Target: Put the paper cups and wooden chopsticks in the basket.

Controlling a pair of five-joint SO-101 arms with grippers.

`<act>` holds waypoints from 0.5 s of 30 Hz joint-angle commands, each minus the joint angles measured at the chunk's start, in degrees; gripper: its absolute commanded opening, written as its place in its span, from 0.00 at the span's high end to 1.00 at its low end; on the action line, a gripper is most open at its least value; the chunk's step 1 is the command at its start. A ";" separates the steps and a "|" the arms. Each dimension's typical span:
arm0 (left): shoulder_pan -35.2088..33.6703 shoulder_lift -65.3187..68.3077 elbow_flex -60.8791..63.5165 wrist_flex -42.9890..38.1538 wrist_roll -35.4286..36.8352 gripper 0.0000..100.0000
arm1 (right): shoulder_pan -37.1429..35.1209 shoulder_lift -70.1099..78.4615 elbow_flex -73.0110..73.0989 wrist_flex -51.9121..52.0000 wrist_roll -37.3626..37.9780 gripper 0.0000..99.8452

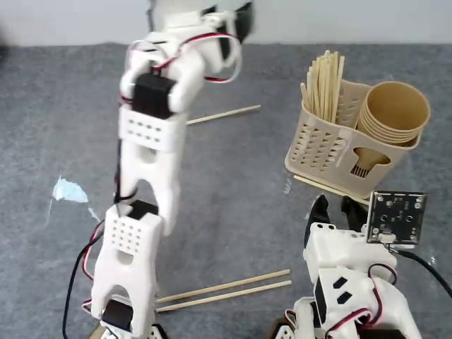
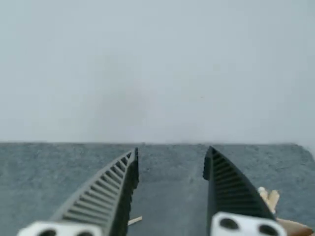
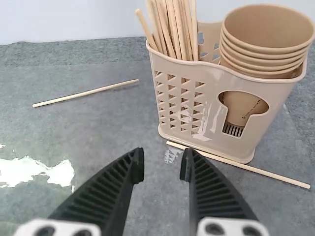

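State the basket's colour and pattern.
The basket is beige, its wall pierced by small triangular holes; clearest in the right wrist view.

We note a table covered in grey felt-like cloth (image 1: pixel 240 226), with a beige slotted basket (image 1: pixel 321 152) standing upright toward its far right. One loose wooden chopstick (image 1: pixel 328 189) lies flat just beside the basket's near foot, touching or not we cannot tell. A second chopstick (image 1: pixel 224 114) lies alone well to the basket's left on the far side, a pair of chopsticks (image 1: pixel 226 288) lies side by side, nearly parallel, close to the near edge, and a small pale blue-white scrap (image 1: pixel 69 191) lies well off to the left.
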 commanded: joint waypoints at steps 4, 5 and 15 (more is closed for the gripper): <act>-5.71 -6.42 -4.35 9.41 -3.69 0.79 | 0.22 0.22 0.00 -1.19 0.00 0.86; -6.15 -7.30 -4.53 11.52 -4.48 0.79 | 0.22 0.31 0.00 -1.19 0.00 0.86; -11.08 -22.59 -4.18 19.25 -12.92 0.98 | 0.22 0.48 0.00 -1.19 0.00 0.86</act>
